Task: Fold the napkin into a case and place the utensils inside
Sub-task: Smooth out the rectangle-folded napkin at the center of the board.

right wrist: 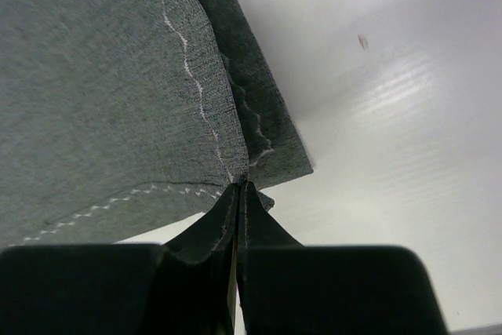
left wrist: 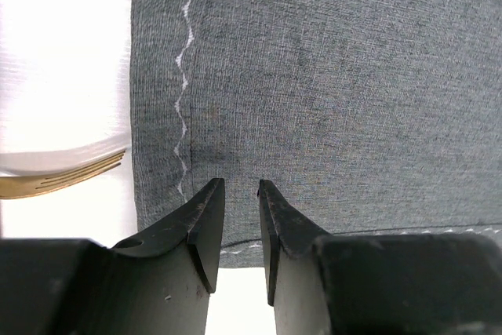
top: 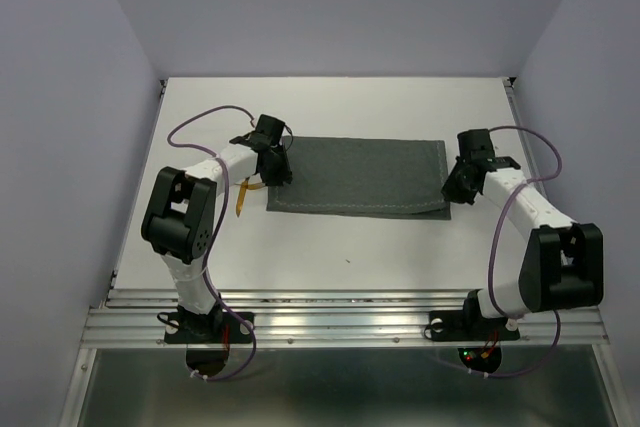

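Note:
The dark grey-green napkin [top: 360, 177] lies as a wide folded rectangle in the middle of the table. No case shows in any view. My left gripper [top: 277, 172] hovers at the napkin's left end, open over the cloth [left wrist: 329, 76] near its front corner, and its fingertips [left wrist: 210, 194] hold nothing. A gold fork [left wrist: 63, 178], one of the utensils [top: 243, 197], lies on the table just left of the napkin, by the left arm. My right gripper [right wrist: 239, 186] is shut on the napkin's [right wrist: 94, 92] front right corner, with a lower layer [right wrist: 259, 115] showing beside it.
The white table [top: 330, 247] ends at a metal rail [top: 340, 322] in front of the arm bases. Pale walls close in the back and both sides. Purple cables loop off both arms.

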### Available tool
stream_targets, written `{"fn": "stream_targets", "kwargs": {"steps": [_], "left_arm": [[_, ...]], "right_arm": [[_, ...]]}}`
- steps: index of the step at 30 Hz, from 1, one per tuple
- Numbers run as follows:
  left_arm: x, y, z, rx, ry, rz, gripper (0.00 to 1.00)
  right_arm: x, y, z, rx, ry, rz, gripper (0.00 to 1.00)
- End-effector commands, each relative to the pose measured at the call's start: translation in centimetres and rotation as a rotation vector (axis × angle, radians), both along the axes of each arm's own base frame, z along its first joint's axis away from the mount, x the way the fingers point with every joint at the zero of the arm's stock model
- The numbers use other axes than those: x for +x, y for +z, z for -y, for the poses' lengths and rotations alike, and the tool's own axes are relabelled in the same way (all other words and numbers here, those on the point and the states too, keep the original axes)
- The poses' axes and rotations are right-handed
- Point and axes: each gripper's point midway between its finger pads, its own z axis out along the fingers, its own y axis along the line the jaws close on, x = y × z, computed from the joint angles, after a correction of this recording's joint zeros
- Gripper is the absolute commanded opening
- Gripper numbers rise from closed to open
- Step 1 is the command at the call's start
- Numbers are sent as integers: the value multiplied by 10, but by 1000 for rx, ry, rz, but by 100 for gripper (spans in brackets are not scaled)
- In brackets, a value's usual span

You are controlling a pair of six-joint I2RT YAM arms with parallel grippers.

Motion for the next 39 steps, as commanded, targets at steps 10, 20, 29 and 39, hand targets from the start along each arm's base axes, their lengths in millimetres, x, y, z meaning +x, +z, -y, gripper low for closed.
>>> {"fn": "stream_targets", "kwargs": {"steps": [10,20,29,39], "left_arm": [[8,25,10,-22,-28,52,35],[30,50,44,-50,-76,97,35],[66,39,72,-83,-105,90,35],[65,1,69,-63,-85,11,35]], "right_arm": [[-18,-11,9,-21,-92,-89,44],[61,28,-4,25,-41,49,32],[138,11,-117,240,175,98,29],[182,-35,-178,327,247,57,29]]}}
